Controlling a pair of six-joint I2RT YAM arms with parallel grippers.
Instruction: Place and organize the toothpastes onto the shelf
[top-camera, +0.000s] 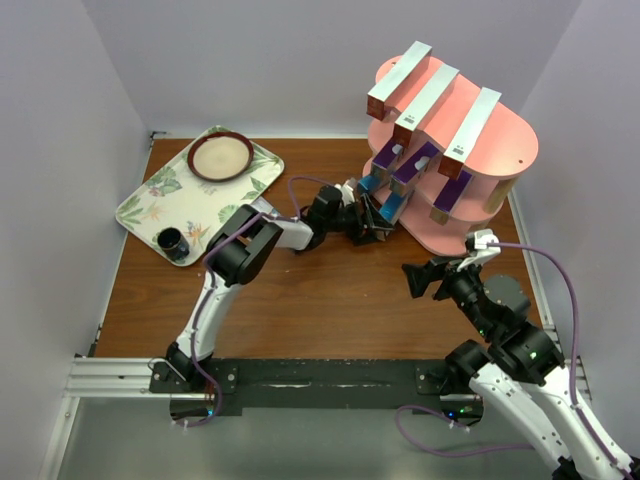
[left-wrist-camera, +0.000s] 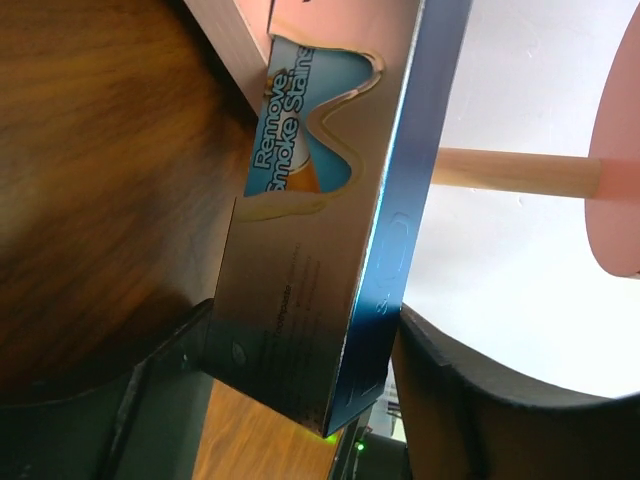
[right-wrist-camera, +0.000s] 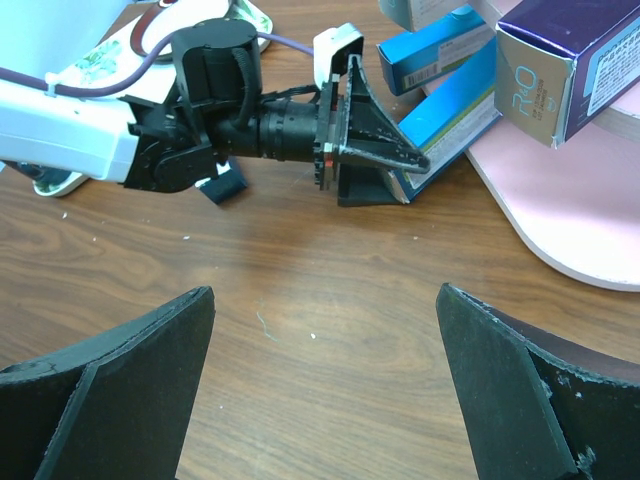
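The left gripper (top-camera: 374, 217) straddles a blue toothpaste (left-wrist-camera: 310, 280) at the left edge of the bottom board (right-wrist-camera: 560, 220) of the shelf (top-camera: 500, 150); whether it grips is unclear. It should slide the toothpaste in square, then back out straight. The right gripper (right-wrist-camera: 322, 300) gapes wide, empty.

Clearance on the table (top-camera: 330, 310)
Near middle lies open; the left arm (top-camera: 285, 232) and shelf (top-camera: 510, 138) block the far right.

Wooden table (top-camera: 330, 295) with pink shelf (top-camera: 508, 150), tray (top-camera: 215, 200)

I see a leaf-print tray (top-camera: 200, 205) at the desk's (top-camera: 330, 300) far-left corner, carrying a brown plate (top-camera: 220, 156) and a dark cup (top-camera: 172, 241).
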